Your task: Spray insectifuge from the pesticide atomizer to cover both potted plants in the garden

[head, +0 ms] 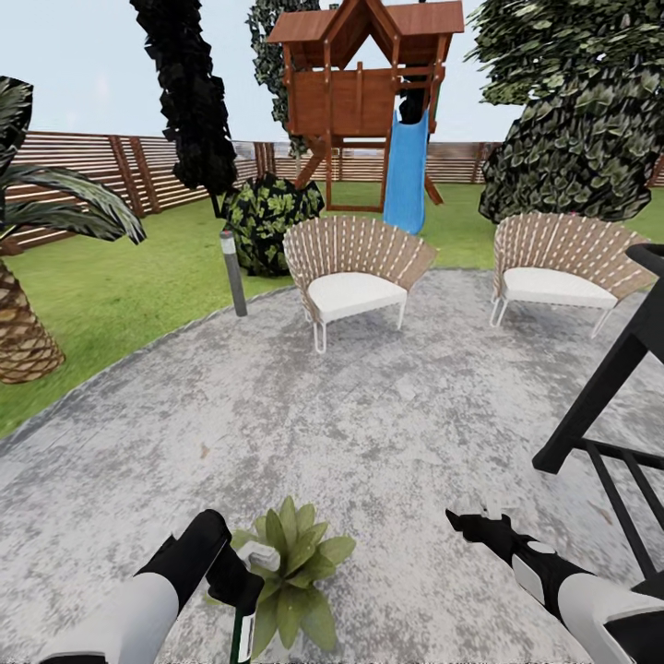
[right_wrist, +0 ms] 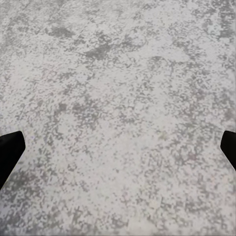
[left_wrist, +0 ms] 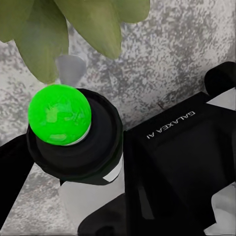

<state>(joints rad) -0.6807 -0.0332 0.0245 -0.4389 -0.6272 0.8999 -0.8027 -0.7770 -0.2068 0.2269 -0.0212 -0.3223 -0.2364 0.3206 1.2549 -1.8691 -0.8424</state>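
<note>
My left gripper (head: 237,583) is shut on the pesticide atomizer (head: 243,634), a slim dark bottle with a white label (left_wrist: 93,196). Its white spray head (head: 260,556) sits right against a potted plant (head: 297,574), a low rosette of pointed green leaves on the patio paving. In the left wrist view the atomizer's top carries a bright green dot (left_wrist: 59,114), with the plant's leaves (left_wrist: 83,24) just beyond it. The leaves hide the pot. The insectifuge is too fine to make out. My right gripper (head: 472,519) hangs open over bare paving (right_wrist: 118,98), to the right of the plant.
Two wicker chairs (head: 355,267) (head: 558,267) stand at the patio's far edge. A grey bollard lamp (head: 233,274) and a palm trunk (head: 20,332) are at the left. A black frame (head: 604,406) stands close at the right. Beyond are lawn, a fence and a playhouse with a blue slide (head: 406,171).
</note>
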